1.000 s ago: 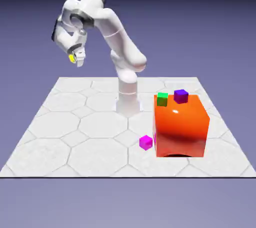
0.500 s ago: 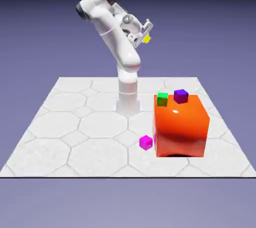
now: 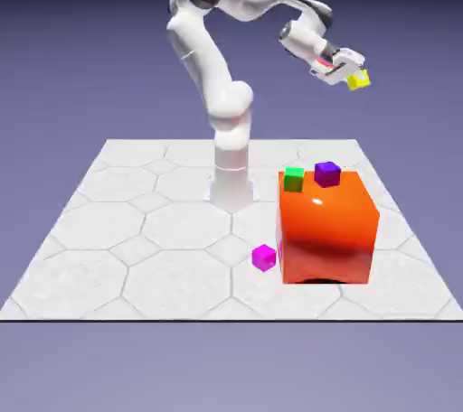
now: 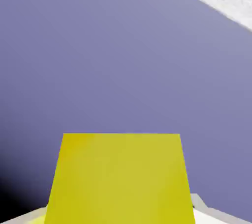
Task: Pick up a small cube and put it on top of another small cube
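The two-finger gripper is closed on the tiny yellow cube, its fingers parted only by the cube's width. In the hand view the cube sits large between the fingers at the bottom edge, hiding much of them; a pale sliver shows on either side of it. How squarely the finger pads meet its sides is hard to tell.

The cube is bright yellow, plain and sharp-edged, a little more orange near one upper corner in the hand view. It is up in the air at the end of the white arm, toward the exterior view's right, and appears higher than the big orange block and apart from it. In the exterior view it looks tilted.

The orange block, glossy with a bright highlight, stands on the pale tabletop, which is patterned with large polygons. The green cube and the purple cube show at the block's top, apart from each other. The magenta cube lies on the tabletop near the block, on the exterior view's left.
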Controlling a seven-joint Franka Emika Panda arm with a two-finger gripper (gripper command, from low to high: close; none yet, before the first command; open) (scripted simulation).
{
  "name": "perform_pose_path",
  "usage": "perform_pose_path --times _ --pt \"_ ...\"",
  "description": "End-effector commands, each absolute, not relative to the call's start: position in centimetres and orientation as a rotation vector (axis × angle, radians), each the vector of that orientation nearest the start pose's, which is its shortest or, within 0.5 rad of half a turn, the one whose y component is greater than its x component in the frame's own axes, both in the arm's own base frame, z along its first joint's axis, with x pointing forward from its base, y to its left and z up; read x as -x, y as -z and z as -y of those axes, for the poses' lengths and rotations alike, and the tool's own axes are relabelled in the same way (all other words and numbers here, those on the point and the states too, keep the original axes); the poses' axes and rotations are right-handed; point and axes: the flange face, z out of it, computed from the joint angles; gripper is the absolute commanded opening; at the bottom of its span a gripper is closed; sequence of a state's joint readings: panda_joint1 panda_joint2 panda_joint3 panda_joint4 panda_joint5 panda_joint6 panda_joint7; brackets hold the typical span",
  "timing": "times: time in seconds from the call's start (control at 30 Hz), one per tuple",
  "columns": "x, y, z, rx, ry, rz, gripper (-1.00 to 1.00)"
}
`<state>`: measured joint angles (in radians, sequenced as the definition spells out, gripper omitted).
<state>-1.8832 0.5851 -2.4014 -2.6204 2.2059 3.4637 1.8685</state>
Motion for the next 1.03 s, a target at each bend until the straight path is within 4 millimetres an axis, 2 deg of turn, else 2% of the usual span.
perform_pose_path --times 0.0,0.07,0.17,0.27,0.37,0.4,0.47,0.9,0.93,1.0 --pt "2.7 -43.7 -32.1 0.994 -0.858 -2.062 -1.00" --pt "-1.7 -43.6 -31.2 0.772 -0.819 -2.165 -1.00" --pt "-7.8 -43.3 -28.8 0.426 -0.758 -2.283 -1.00" --pt "-13.0 -42.7 -25.4 0.068 -0.694 -2.356 -1.00" --pt "-17.2 -41.9 -21.2 -0.296 -0.626 -2.385 -1.00" --pt "-17.7 -41.4 -20.3 -0.373 -0.600 -2.406 -1.00" --pt "-17.7 -41.3 -20.3 -0.379 -0.598 -2.408 -1.00" --pt "-20.9 -35.8 -21.9 -0.380 -0.597 -2.408 -1.00" --pt "-20.9 -35.8 -21.9 -0.380 -0.597 -2.408 1.00" --pt "-20.6 -36.3 -21.8 -0.378 -0.597 -2.401 1.00"
